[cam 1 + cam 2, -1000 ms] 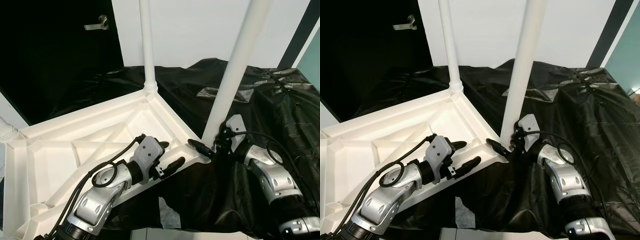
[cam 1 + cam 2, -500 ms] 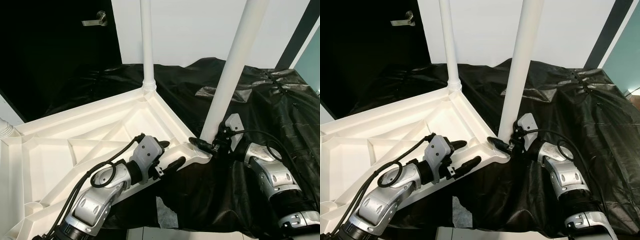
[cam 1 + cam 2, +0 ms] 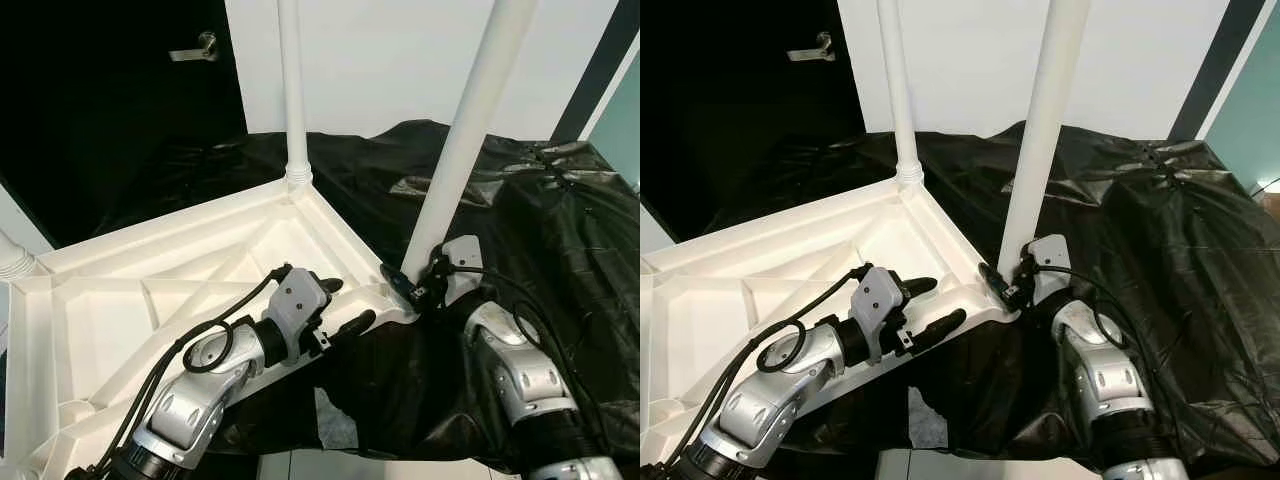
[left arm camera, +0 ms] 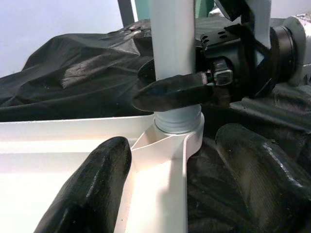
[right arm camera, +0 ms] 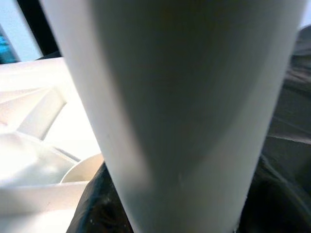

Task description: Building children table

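Observation:
The white plastic tabletop [image 3: 130, 300] lies upside down on a black sheet. Three white legs stand up from its corners, among them a far leg [image 3: 292, 100] and a near leg [image 3: 465, 130]. My right gripper [image 3: 408, 284] is shut on the near leg just above its socket; one of its fingers [image 4: 170, 92] crosses the front of the leg [image 4: 172, 39], and that leg [image 5: 180, 107] sits close up in the right wrist view. My left gripper [image 3: 345, 305] is open, its two fingers [image 4: 92, 189] straddling the tabletop's rim beside that corner.
The black sheet [image 3: 560, 210] spreads rumpled to the right and behind. A third white leg, cut off by the picture's edge, rises at the tabletop's left corner. A dark door with a lever handle [image 3: 195, 48] is at the back left. Pale floor [image 3: 340, 432] shows under the sheet's front edge.
My right forearm has swung in closer under its wrist while the gripper stays on the near leg's base. The left gripper holds its place at the rim. The camera shifted slightly.

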Controlling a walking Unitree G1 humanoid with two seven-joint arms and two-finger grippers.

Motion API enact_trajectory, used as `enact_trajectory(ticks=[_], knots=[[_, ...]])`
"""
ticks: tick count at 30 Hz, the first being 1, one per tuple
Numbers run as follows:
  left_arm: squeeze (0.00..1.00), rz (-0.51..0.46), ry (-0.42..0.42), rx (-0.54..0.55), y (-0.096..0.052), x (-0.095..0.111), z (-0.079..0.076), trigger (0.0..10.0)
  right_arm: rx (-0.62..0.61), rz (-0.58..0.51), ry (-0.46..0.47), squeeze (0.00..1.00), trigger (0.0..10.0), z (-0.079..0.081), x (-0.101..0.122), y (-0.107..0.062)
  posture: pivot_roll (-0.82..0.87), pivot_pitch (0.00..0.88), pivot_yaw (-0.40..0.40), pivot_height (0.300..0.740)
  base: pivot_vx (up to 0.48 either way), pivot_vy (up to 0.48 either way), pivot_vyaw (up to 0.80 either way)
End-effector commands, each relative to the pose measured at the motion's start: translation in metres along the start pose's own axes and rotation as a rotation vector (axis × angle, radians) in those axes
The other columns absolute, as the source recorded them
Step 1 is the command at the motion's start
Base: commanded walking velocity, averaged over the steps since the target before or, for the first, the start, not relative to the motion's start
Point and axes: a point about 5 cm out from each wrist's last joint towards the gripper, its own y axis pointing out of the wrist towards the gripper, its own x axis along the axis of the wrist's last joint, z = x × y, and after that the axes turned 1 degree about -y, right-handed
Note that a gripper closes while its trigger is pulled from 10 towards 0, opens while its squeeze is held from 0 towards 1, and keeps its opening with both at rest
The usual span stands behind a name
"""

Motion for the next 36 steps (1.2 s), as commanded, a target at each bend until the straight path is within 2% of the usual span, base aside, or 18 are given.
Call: enact_trajectory(ticks=[1,5,6,8,9,20,21,23,24,32,34,36], knots=[[0.0,0.015,0.0,-0.104,0.001,-0.001,-0.003,10.0,-0.192,0.103,0.022,0.0,10.0,0.006,-0.02,-0.004,-0.01,0.0,0.009,0.74,0.0,0.0,0.0],[0.0,0.015,0.001,-0.107,0.001,-0.001,-0.003,10.0,-0.284,0.11,0.029,0.0,10.0,0.009,-0.02,-0.005,-0.01,0.0,0.008,0.74,0.0,0.0,0.0],[0.0,0.014,0.0,-0.108,0.001,-0.001,-0.004,10.0,-0.391,0.122,0.046,0.0,10.0,0.012,-0.02,-0.006,-0.01,0.0,0.008,0.74,0.0,0.0,0.0],[0.0,0.014,0.0,-0.108,0.001,-0.001,-0.004,10.0,-0.391,0.122,0.046,0.0,10.0,0.012,-0.02,-0.006,-0.01,0.0,0.008,0.74,0.0,0.0,0.0],[0.0,0.013,-0.002,-0.108,0.001,-0.001,-0.004,10.0,-0.443,0.117,0.064,0.0,10.0,0.016,-0.018,-0.007,-0.01,0.0,0.007,0.74,0.0,0.0,0.0],[0.0,0.011,-0.001,-0.108,0.001,-0.001,-0.005,10.0,-0.452,0.088,0.064,0.0,10.0,0.016,-0.012,-0.008,0.0,0.0,0.0,0.74,0.0,0.0,0.0],[0.0,0.011,-0.001,-0.108,0.001,-0.001,-0.005,10.0,-0.448,0.08,0.057,0.11,10.0,0.015,-0.011,-0.008,0.0,0.0,0.001,0.74,0.0,0.0,0.0],[0.0,0.01,-0.001,-0.108,0.001,-0.001,-0.005,10.0,-0.45,0.076,0.051,0.11,10.0,0.015,-0.01,-0.008,0.0,0.0,0.001,0.74,0.0,0.0,0.0],[0.0,0.01,0.0,-0.11,0.001,-0.001,-0.005,10.0,-0.428,0.058,0.049,1.0,10.0,0.015,-0.008,-0.009,-0.01,0.0,0.0,0.74,0.0,0.0,0.0],[0.0,0.008,-0.001,-0.109,0.001,0.0,-0.006,10.0,-0.339,0.003,0.047,1.0,10.0,0.009,-0.003,-0.015,-0.01,0.0,0.002,0.74,0.0,0.0,0.0],[0.0,0.008,0.001,-0.112,0.002,0.0,-0.005,10.0,-0.174,-0.032,0.043,1.0,10.0,0.001,0.002,-0.018,-0.01,0.0,0.005,0.74,0.0,0.0,0.0],[0.0,0.009,0.001,-0.111,0.002,0.0,-0.005,10.0,-0.136,-0.04,0.036,1.0,10.0,-0.001,0.003,-0.019,-0.01,0.0,0.005,0.74,0.0,0.0,0.0]])
